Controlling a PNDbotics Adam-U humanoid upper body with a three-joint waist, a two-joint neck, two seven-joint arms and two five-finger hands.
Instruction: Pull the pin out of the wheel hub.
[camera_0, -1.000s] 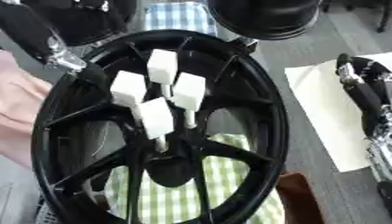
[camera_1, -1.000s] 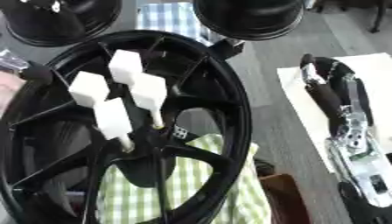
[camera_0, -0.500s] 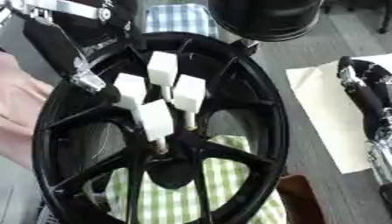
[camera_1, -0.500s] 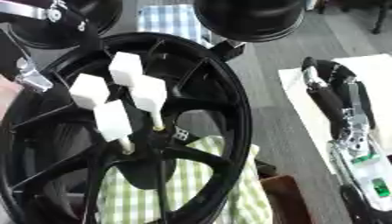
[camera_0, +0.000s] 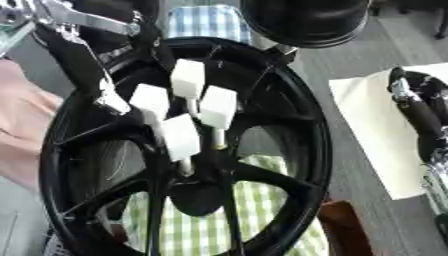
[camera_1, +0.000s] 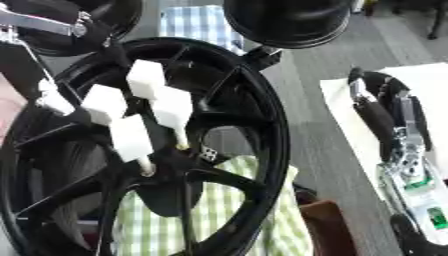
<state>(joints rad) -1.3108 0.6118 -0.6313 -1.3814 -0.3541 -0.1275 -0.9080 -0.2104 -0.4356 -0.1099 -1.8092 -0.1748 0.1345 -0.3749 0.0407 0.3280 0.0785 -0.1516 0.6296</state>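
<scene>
All four white-capped pins (camera_0: 182, 139) stand seated in the black wheel hub (camera_0: 194, 165), so none is out yet; the left hand (camera_0: 103, 90) hangs just beside the leftmost cap, its fingers too unclear to read, while the right hand (camera_1: 385, 117) rests idle on white paper (camera_0: 381, 130), fingers relaxed
</scene>
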